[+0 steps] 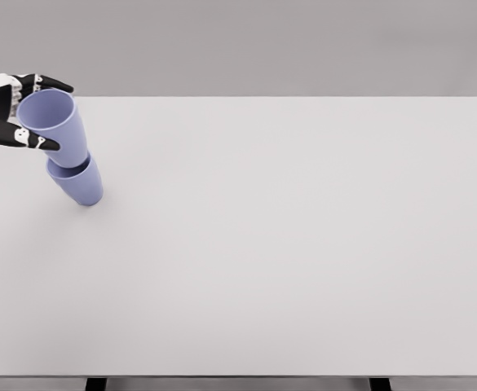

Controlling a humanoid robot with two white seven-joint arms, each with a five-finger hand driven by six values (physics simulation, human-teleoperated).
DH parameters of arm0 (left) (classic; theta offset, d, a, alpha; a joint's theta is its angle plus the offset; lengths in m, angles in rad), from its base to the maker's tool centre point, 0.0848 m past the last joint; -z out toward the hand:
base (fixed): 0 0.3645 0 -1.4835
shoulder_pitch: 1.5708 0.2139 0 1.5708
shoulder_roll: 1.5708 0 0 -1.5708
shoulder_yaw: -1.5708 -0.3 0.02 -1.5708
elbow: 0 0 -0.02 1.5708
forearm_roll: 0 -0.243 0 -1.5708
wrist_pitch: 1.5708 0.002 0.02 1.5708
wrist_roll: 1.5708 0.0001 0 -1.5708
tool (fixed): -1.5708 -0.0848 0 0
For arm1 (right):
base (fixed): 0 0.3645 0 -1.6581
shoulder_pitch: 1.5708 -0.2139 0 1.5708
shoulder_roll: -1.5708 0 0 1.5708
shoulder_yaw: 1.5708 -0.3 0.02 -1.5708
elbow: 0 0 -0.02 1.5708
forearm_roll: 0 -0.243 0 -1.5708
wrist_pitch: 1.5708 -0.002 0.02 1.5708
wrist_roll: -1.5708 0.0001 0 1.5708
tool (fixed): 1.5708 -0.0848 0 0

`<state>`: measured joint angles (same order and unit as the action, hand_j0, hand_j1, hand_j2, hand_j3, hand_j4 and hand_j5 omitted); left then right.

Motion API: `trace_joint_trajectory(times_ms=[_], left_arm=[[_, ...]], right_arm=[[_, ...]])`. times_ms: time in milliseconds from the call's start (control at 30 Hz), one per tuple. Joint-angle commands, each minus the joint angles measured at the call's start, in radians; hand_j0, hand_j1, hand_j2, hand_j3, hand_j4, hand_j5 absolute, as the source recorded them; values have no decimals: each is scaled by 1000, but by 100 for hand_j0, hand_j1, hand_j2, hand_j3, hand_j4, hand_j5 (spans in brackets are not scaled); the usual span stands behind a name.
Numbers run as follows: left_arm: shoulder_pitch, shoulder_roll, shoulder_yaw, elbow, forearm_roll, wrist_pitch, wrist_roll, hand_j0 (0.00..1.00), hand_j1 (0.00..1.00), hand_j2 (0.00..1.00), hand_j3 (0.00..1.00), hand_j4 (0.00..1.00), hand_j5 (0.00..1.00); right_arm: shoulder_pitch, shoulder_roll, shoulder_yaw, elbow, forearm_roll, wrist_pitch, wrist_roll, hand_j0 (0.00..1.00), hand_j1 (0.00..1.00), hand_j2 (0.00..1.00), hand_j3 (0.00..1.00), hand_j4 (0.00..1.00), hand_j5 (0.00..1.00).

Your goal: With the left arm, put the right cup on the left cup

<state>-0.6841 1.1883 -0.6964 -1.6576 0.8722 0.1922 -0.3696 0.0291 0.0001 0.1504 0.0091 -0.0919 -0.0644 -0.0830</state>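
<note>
Surroundings: white desk [287,244], bare surface stretching wide to the right of and below the left robot hand; plain grey backdrop beyond the far edge; two dark leg tops just showing under the near edge.
Obstructions: none near the left robot hand; only the cups close by.
Left robot hand [18,110]: entering at the upper left edge of the head view, white shell with black fingers; one black finger [55,83] reaching over the far side of the upper cup's rim, another black digit lying along the near side of the rim.
Grip state: fingers closed around the upper cup near its mouth, one on each side, touching the wall.
Upper cup [59,126]: held between the fingers, just right of the palm; base just over the lower cup's mouth, not yet sunk in; tilted, mouth leaning toward the upper left, toward the left robot hand.
Lower cup [79,183]: just below and slightly right of the left robot hand, standing on the desk near its left edge; leaning the same way as the upper one; contact of its base with the desk hard to judge.
Look of the cups: both pale lavender-blue, smooth, tapered toward the base, no handle; open mouth of the upper one in full view, inside the same colour; faint shadow on the desk by the lower base.
Right arm: out of view.
</note>
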Motion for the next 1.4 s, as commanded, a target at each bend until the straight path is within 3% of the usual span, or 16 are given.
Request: trace_joint_trajectory(times_ms=[0,1367], left_arm=[[0,5,1,4,5,0,0,71,71,71,71,71,71],[48,-72,8,127,-2,-13,0,71,71,71,71,71,71]], right_arm=[[0,0,0,0,0,0,0,100,100,100,100,100,100],[0,0,0,0,0,0,0,100,100,100,100,100,100]])
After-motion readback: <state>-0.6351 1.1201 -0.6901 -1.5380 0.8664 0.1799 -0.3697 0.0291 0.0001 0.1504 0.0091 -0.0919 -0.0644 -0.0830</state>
